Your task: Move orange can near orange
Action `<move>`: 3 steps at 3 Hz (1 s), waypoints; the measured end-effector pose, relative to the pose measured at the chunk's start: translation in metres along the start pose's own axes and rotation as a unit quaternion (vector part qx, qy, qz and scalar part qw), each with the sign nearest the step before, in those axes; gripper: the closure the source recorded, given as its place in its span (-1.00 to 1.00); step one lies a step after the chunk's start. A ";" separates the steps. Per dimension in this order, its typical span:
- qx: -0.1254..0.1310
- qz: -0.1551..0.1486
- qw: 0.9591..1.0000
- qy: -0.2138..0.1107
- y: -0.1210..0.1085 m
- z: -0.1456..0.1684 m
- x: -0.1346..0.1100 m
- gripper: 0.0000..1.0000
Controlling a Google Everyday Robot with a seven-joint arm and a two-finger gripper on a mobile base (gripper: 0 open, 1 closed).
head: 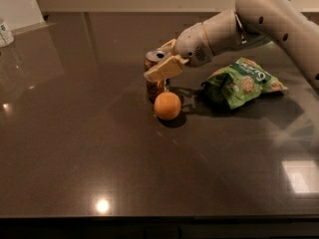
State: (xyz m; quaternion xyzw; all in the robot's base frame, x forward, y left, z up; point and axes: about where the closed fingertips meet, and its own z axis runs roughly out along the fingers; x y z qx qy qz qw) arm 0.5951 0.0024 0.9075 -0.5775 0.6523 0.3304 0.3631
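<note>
Your gripper is just behind the orange and higher than it, opening around the top of the orange can. The front finger lies across the can's near side just under the rim. The rear finger shows behind the rim. The silver top with its tab sits between the two.

The orange can stands roughly upright, directly behind the orange and a touch to its left in view. The orange covers the can's lower right corner from this angle, so the two are right next to each other. You can't tell whether they actually touch. You also can't tell whether the can's base rests on the countertop or hangs just above it.

The arm comes in from the upper right of the orange, with its white links sloping down to the wrist at the can.

The orange sits on the countertop with a dark shadow under and in front of it.

The green snack bag lies flat to the right of the orange and slightly further back. It is apart from both the orange and the can, and under the arm.

The white container with blue marks is far to the left of the orange and well behind it, at the edge of view.

The countertop is dark and glossy. There is one small light reflection in front of the orange to the left, and a larger pale patch in front to the right.
</note>
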 end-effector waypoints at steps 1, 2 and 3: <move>-0.002 -0.001 1.000 0.000 0.001 0.002 -0.001 -0.91; -0.004 -0.001 1.000 0.000 0.001 0.004 -0.001 -1.00; -0.004 -0.001 1.000 0.000 0.001 0.004 -0.001 -1.00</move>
